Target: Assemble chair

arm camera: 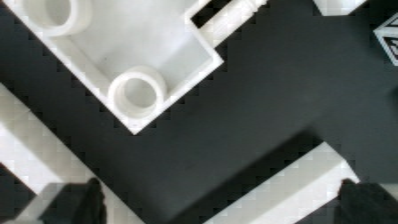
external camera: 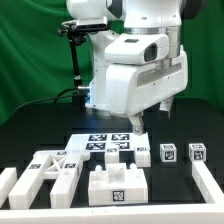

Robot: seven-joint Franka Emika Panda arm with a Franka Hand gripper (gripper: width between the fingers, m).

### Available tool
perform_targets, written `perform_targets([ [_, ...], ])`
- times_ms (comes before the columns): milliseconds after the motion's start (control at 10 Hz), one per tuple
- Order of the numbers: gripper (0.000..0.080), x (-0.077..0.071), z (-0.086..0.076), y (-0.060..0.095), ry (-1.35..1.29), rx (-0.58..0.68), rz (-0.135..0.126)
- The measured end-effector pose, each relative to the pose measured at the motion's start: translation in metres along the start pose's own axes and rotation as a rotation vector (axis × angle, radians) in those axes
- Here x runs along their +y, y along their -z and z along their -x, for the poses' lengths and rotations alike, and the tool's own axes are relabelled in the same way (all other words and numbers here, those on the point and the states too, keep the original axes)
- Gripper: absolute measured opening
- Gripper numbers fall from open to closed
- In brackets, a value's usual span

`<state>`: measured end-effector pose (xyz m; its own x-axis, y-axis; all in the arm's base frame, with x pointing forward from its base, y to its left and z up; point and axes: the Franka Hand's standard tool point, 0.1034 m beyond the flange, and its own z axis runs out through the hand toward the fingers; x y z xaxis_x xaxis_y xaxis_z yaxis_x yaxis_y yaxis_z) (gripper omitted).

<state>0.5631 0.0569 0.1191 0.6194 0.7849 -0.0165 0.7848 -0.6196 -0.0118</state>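
The chair parts are white blocks with black-and-white tags. In the exterior view, notched blocks (external camera: 52, 170) lie at the front left. A stepped block (external camera: 114, 185) lies front centre, two small cubes (external camera: 168, 153) (external camera: 197, 152) at the right, and a slab (external camera: 210, 186) at the far right. My gripper (external camera: 152, 116) hangs over the table near the cubes. In the wrist view a white part with round sockets (arm camera: 134, 62) lies ahead of the gripper (arm camera: 217, 206). The dark fingers (arm camera: 71, 206) stand wide apart, open and empty, above black table and a white bar (arm camera: 267, 188).
The marker board (external camera: 103, 145) lies flat in the middle of the black table, just beside the gripper. Another white piece (external camera: 7, 185) sits at the exterior view's front left edge. A black stand with cables (external camera: 78, 60) rises behind the arm. A tagged cube (arm camera: 388, 45) shows at the wrist view's edge.
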Motion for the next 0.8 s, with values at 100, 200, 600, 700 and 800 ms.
perform_targets([
  [100,0.0649,0.0000,0.0000,0.0000,0.000,0.000,0.000],
  [200,0.0649,0.0000,0.0000,0.0000,0.000,0.000,0.000],
  [600,0.0649,0.0000,0.0000,0.0000,-0.002,0.000,0.000],
  [700,0.0649,0.0003,0.0005,-0.0003,-0.027,0.000,-0.001],
  [800,0.0649,0.0088,0.0063,-0.0022,-0.071,-0.001,-0.001],
])
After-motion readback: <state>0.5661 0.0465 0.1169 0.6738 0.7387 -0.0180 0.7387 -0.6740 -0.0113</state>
